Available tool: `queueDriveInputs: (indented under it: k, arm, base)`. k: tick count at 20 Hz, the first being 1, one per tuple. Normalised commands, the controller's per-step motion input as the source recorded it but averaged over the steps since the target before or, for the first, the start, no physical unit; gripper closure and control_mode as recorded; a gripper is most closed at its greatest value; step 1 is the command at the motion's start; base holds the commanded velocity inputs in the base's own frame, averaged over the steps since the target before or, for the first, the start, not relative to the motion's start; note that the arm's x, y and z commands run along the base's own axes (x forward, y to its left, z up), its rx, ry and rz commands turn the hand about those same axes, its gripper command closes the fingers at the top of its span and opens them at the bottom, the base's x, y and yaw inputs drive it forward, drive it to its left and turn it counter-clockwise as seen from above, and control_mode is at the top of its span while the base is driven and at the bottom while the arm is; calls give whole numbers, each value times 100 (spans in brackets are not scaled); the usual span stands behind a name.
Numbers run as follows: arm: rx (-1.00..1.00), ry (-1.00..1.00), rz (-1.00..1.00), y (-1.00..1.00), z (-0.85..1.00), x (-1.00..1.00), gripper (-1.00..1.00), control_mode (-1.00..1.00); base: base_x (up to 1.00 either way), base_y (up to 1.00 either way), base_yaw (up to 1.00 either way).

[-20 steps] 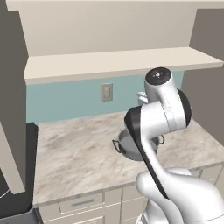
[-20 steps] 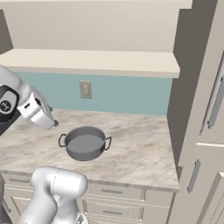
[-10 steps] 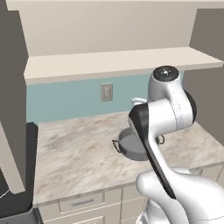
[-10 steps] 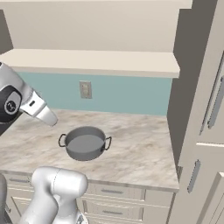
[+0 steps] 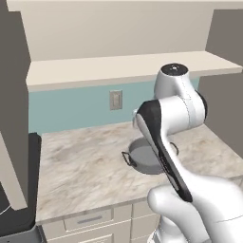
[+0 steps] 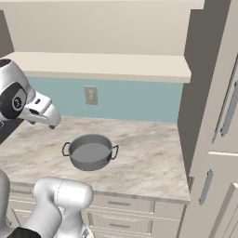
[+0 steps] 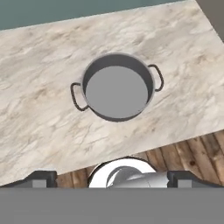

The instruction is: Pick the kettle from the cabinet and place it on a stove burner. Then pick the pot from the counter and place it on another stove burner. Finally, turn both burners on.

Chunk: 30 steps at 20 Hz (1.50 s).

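One long table (image 5: 85, 161) of beige-and-grey marbled stone runs across the room, with a blue-green wall behind it and one pale wall socket (image 5: 116, 100) set into that wall. Above hangs one open cabinet (image 6: 102, 62), its flat beige shelf board bare where it can be seen, with grey-brown panels at the sides. Tall cream cupboards (image 6: 218, 139) with long grey handles stand at the right of the right base view, and drawer fronts (image 5: 88, 220) run under the table's front edge. A dark strip of cooktop (image 5: 33, 180) borders the table at the far left of the left base view. Wooden floorboards (image 7: 192, 155) show beyond the table's edge in the hand view.

One pot (image 7: 117, 86) sits upright on the table, wide, shallow, grey, and empty, with two small loop handles, one on each side. It stands well apart from the cooktop.

The pincer (image 7: 109, 178) hangs high above the pot, touching nothing. Two dark fingertips (image 7: 41, 178) stand far apart at the bottom of the hand view, so the pincer is released.
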Motion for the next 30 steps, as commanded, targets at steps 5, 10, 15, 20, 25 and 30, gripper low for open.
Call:
queueDriveInputs:
  k: [5, 10, 15, 20, 25, 30]
  arm:
    - [-8, 7, 20, 25, -40, 7, -100, -100]
    - [-6, 3, 18, 7, -42, 11, -100, -100]
    - [-6, 0, 15, 0, -36, 20, -100, -100]
    - [-6, 0, 16, 0, -31, 26, -100, -100]
    - [-4, 0, 14, 0, -28, 27, -100, -100]
    - [-2, 0, 12, 4, -28, 30, -100, -100]
  base:
    - [0, 0, 0]
    - [0, 0, 0]
    - [0, 0, 0]
    - [0, 0, 0]
    - [0, 0, 0]
    - [0, 0, 0]
